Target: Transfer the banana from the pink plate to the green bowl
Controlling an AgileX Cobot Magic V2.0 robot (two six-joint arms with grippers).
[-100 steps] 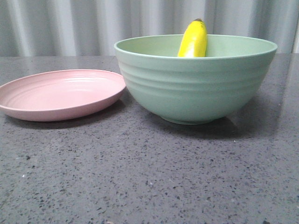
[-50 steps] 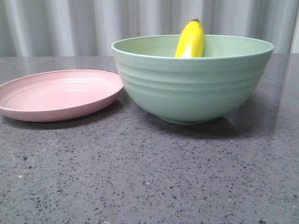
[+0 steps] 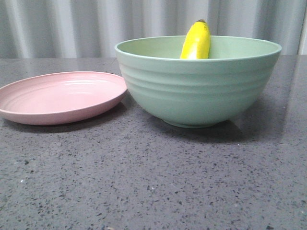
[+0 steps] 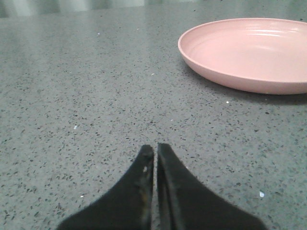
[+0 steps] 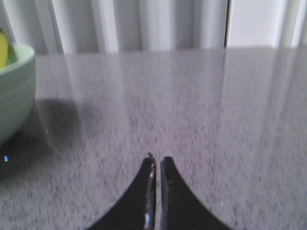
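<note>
The banana [image 3: 195, 41] stands inside the green bowl [image 3: 197, 91], leaning on its far wall, only its upper end showing above the rim. The pink plate [image 3: 60, 97] is empty, just left of the bowl and touching or nearly touching it. In the left wrist view my left gripper [image 4: 155, 148] is shut and empty, low over the table, with the pink plate [image 4: 249, 55] well apart from it. In the right wrist view my right gripper [image 5: 157, 160] is shut and empty, with the bowl [image 5: 14, 93] and a sliver of banana [image 5: 4, 48] off to one side. Neither gripper shows in the front view.
The speckled dark grey table [image 3: 153, 182] runs from the front edge to a grey corrugated back wall [image 3: 72, 24] behind the bowl and plate.
The whole front view has shifted slightly left from a second ago and then stayed still. The plate has not moved.
</note>
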